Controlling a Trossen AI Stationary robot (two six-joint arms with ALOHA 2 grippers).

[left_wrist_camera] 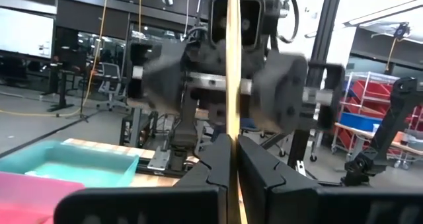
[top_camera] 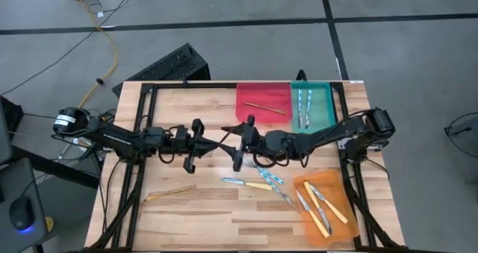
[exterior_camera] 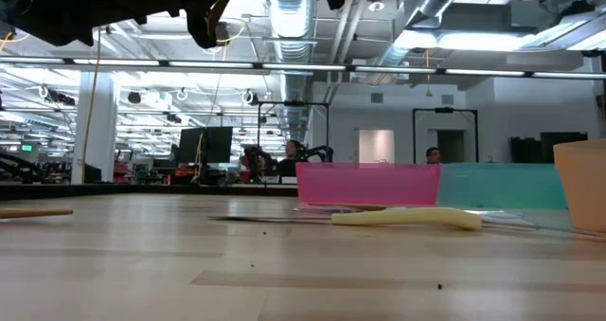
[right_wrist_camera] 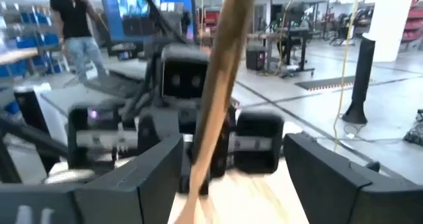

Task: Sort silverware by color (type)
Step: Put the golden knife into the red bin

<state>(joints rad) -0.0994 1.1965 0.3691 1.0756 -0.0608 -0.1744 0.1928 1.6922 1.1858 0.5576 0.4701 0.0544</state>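
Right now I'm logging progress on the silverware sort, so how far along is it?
Partly done. The red tray holds one wooden stick, the teal tray two blue-handled pieces, the orange tray yellow-handled knives. In hand: the left gripper, shut on a wooden stick, presents it to the open right gripper. Left: a stick and loose utensils on the table.
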